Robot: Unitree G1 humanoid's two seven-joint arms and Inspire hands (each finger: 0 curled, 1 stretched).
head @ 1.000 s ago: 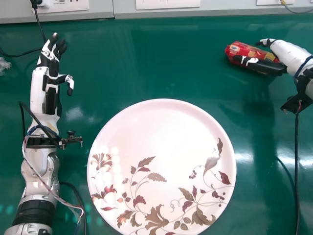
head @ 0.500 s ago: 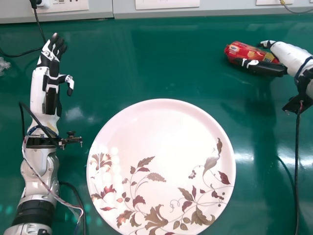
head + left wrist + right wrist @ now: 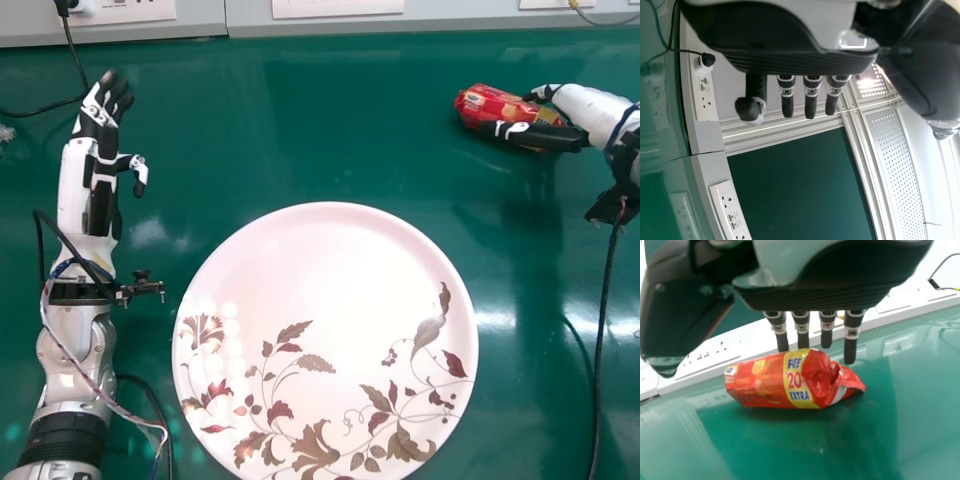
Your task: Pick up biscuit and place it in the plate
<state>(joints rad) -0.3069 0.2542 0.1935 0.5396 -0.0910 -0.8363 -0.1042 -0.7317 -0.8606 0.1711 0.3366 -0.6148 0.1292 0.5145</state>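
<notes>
Head view: R hand [image 3: 548, 137] at table's [image 3: 400, 130] far R, thumb + fingers spread wide around biscuit pack [image 3: 492, 102]; plate [image 3: 330, 250] w/ leaf pattern is nearer, well apart from pack. R wrist view adds detail: R hand's [image 3: 850, 346] fingers straight, pack lying on its side on table, one end crumpled; can't tell if they touch. L hand [image 3: 97, 140] left of plate, fingers straight; L wrist view adds wall sockets [image 3: 705, 100] & black plug [image 3: 708, 60].
</notes>
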